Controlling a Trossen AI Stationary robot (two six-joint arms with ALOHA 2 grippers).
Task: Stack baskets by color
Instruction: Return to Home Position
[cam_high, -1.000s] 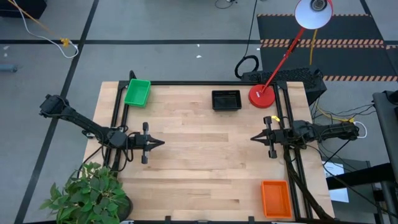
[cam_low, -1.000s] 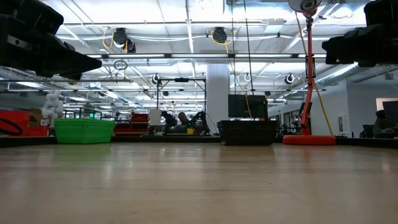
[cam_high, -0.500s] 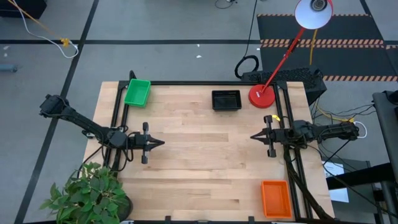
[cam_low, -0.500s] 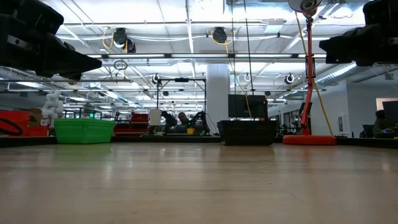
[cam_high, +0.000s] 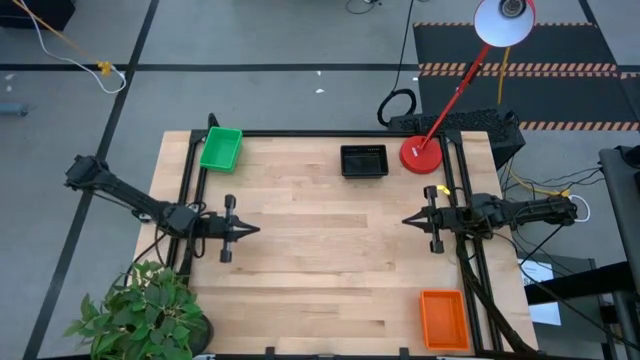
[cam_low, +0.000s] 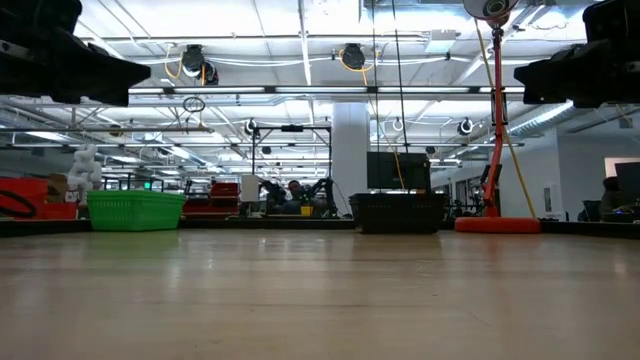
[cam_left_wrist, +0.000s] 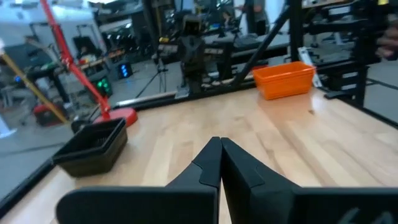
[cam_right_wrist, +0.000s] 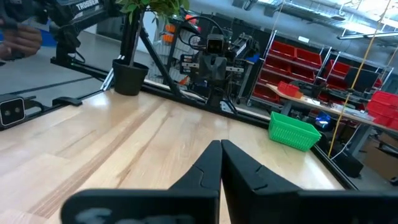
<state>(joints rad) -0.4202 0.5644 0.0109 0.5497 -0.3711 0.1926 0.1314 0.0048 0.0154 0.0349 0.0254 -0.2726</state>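
Observation:
A green basket (cam_high: 221, 148) rests on its base at the table's far left corner, also in the low view (cam_low: 135, 210) and the right wrist view (cam_right_wrist: 294, 132). A black basket (cam_high: 363, 160) sits at the far middle and shows in the left wrist view (cam_left_wrist: 93, 146). An orange basket (cam_high: 443, 318) stands at the near right corner, also in the left wrist view (cam_left_wrist: 283, 79). My left gripper (cam_high: 256, 229) hovers shut over the table's left side, pointing right, with nothing in it. My right gripper (cam_high: 406, 221) hovers shut over the right side, pointing left, also holding nothing.
A red lamp base (cam_high: 421, 154) stands right of the black basket, its stem slanting up to the white lamp head (cam_high: 503, 20). A potted plant (cam_high: 140, 318) sits off the near left corner. Black rails (cam_high: 190, 180) run along the table's left, far and right edges. Bare wood lies between the grippers.
My left gripper has drawn back a little toward the table's left edge and tipped up; in the low view it sits higher and more level than before. It stays shut. My right gripper and the baskets have kept still.

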